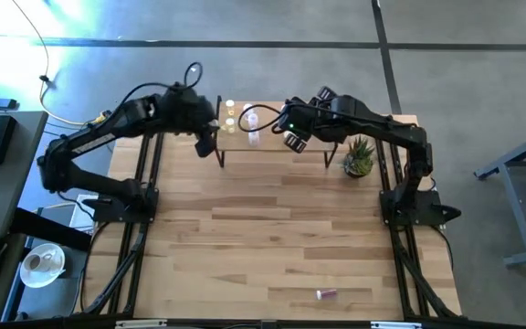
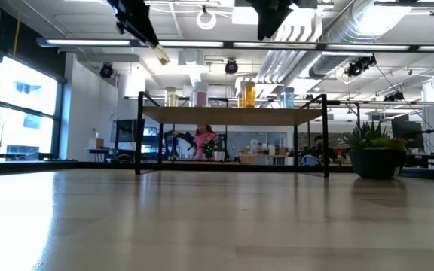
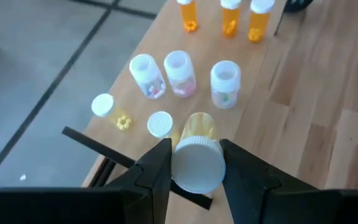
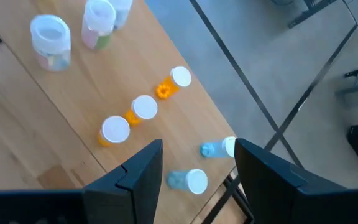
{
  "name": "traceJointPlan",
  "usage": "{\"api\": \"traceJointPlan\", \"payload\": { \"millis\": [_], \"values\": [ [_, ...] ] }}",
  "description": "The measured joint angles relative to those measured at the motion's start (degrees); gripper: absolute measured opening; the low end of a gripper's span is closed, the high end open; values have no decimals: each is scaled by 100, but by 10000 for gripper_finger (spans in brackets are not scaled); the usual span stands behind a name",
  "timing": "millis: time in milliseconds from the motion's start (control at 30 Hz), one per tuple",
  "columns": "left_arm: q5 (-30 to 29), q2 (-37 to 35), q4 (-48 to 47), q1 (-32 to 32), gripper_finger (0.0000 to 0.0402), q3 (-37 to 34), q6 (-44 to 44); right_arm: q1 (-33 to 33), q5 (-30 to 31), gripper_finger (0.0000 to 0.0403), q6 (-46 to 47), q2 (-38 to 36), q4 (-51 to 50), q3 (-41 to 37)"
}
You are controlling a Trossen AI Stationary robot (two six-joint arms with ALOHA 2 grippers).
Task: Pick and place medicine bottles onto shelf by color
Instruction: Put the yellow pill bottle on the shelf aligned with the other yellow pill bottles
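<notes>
The shelf (image 1: 272,137) stands at the table's far edge on thin black legs. On its top stand two yellow bottles (image 3: 160,124), three clear ones (image 3: 179,71), three orange ones (image 4: 143,109) and two blue ones (image 4: 194,180). My left gripper (image 3: 194,146) hovers over the shelf's left end, shut on a white-capped yellow bottle (image 3: 196,163). My right gripper (image 4: 197,149) is open and empty above the shelf's right end, over the blue bottles. A pinkish bottle (image 1: 325,294) lies on its side near the table's front edge. My left gripper pinches the yellow bottle at its cap end (image 3: 197,142) between its two fingers. The bottle lies along the fingers, its white cap toward the wrist and its body sticking out past the fingertips. It slants downward (image 2: 160,53), lifted clear above the shelf's left end.
A green spiky potted plant (image 1: 359,157) stands on the table just right of the shelf. The wood-plank tabletop (image 1: 272,238) stretches in front of the shelf. People and furniture show in the room beyond the table (image 2: 202,141).
</notes>
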Motion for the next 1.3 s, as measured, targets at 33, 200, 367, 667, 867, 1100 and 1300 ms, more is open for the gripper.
{"api": "traceJointPlan", "payload": {
  "millis": [33,200,367,667,867,1100,1300],
  "values": [
    [-1,135,-80,13,113,122,0,-13,0,190,0,0,-34,0],
    [144,772,-555,106,113,664,-2,-13,0,191,-39,0,-182,0],
    [214,1262,-926,113,113,952,0,-13,0,190,-146,0,-182,0],
    [272,1843,-1257,113,113,1003,-1,-13,2,191,-297,0,-184,0],
    [283,2071,-1281,139,113,1003,1,-13,2,191,-299,0,-197,0],
    [306,2259,-1262,232,113,1026,146,-13,2,191,-299,0,-197,0],
    [303,2255,-1274,253,113,1020,146,-13,2,191,-300,0,-197,0]
  ]
}}
